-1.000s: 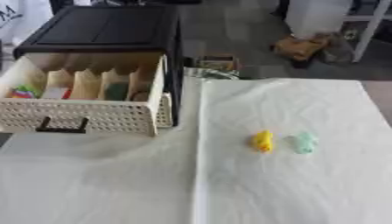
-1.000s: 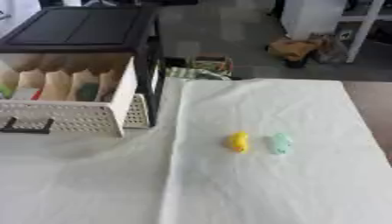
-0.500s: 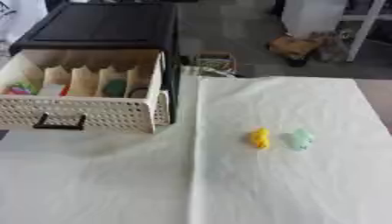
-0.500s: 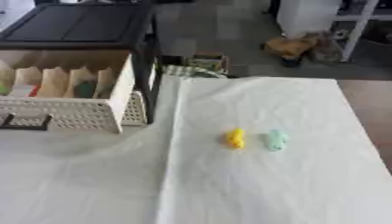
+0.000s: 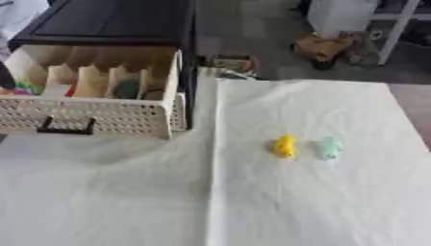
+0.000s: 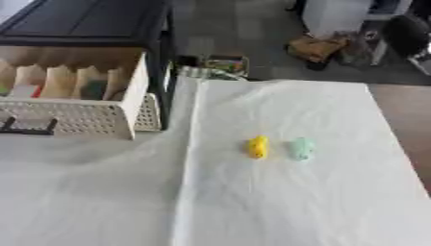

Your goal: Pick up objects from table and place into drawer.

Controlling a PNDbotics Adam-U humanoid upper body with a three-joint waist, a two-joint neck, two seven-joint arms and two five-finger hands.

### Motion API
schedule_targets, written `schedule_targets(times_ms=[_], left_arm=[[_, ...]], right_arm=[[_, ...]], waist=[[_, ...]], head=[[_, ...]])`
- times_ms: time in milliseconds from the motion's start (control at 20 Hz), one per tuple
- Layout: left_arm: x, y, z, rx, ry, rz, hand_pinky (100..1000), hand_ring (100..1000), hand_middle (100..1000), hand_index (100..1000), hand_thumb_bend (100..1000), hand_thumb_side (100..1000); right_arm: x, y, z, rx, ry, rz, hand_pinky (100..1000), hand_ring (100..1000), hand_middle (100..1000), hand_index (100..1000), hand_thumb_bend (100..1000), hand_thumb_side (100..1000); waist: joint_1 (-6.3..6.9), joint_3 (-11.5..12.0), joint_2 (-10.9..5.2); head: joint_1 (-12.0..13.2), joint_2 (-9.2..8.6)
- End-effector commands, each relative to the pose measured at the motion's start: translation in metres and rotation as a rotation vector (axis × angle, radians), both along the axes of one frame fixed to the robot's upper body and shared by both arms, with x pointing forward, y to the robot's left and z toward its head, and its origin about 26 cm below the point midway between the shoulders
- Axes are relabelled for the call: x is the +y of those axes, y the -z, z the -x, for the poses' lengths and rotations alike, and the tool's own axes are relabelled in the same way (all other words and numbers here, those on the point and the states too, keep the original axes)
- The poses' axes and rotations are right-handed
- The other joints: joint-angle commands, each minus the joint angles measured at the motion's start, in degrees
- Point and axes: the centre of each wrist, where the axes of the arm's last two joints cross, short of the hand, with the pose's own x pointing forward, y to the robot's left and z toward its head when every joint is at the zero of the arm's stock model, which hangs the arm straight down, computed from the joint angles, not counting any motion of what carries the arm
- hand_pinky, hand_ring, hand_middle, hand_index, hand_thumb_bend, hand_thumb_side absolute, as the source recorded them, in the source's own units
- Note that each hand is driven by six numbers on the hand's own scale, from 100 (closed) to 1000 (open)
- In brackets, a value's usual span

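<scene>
At far left a cream perforated drawer (image 5: 93,113) stands pulled open, coloured items visible in its divided slots; right of it, on the white cloth (image 5: 252,202), a small yellow object (image 5: 285,145) and a pale green one (image 5: 328,147) lie side by side, well apart from the drawer. Both robot hands show only in part, at the edges of the views, so whether they are open or closed cannot be told; the task seems between picks, and the next move calls for a hand to reach and grasp one object. The left eye view shows more of the drawer's left slots, the right eye view more bare table (image 6: 404,115) at right.

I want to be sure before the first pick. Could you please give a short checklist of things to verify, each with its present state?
1. Drawer pulled open: ok.
2. Yellow object lies free on the white cloth: ok.
3. Pale green object beside it, a small gap between them: ok.
4. Free space in the drawer compartments: cannot tell, some already hold coloured things.
5. Either robot hand ready near the objects: not ok, both only partly in view, at the edges.
</scene>
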Motion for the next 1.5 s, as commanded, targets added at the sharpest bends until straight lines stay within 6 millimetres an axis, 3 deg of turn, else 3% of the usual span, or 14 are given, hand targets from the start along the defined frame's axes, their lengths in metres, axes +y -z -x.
schedule_targets(times_ms=[50,350,500,700,950,1200,1500], left_arm=[[-0.009,0.001,0.0,0.042,0.027,-0.031,446,453,570,877,100,638],[-0.02,0.006,-0.002,0.103,0.062,-0.061,441,446,570,862,100,617],[-0.023,0.007,-0.002,0.11,0.068,-0.073,439,447,570,854,100,612],[-0.026,0.008,-0.003,0.107,0.078,-0.09,436,442,570,838,100,590],[-0.03,0.01,-0.003,0.115,0.082,-0.107,434,441,571,828,100,576],[-0.033,0.012,-0.003,0.122,0.083,-0.114,432,439,571,817,100,566],[-0.036,0.014,-0.003,0.135,0.084,-0.121,430,437,571,803,100,554]], right_arm=[[0.001,-0.014,0.008,0.037,0.002,0.157,811,771,254,870,696,787],[0.0,-0.009,0.008,0.179,0.05,0.396,816,799,245,875,734,546],[-0.005,-0.001,0.006,0.266,0.07,0.479,818,802,327,872,745,357],[-0.012,0.008,0.001,0.368,0.086,0.535,819,803,354,870,735,241],[-0.014,0.011,-0.006,0.448,0.076,0.519,823,813,425,973,802,234],[-0.016,0.013,-0.015,0.525,0.074,0.464,815,805,457,917,814,249],[-0.013,0.016,-0.027,0.585,0.091,0.435,807,799,470,952,798,234]], waist=[[-0.08,0.17,-1.21],[-0.49,0.68,-1.13],[-0.6,0.91,-0.98],[-0.62,1.09,-0.79],[-0.65,1.15,-0.7],[-0.61,1.45,-0.61],[-0.61,1.7,-0.49]], head=[[0.05,0.36],[-0.09,0.02],[-0.29,-0.17],[-0.39,-0.44],[-0.81,-0.39],[-1.57,-0.32],[-2.72,-0.17]])
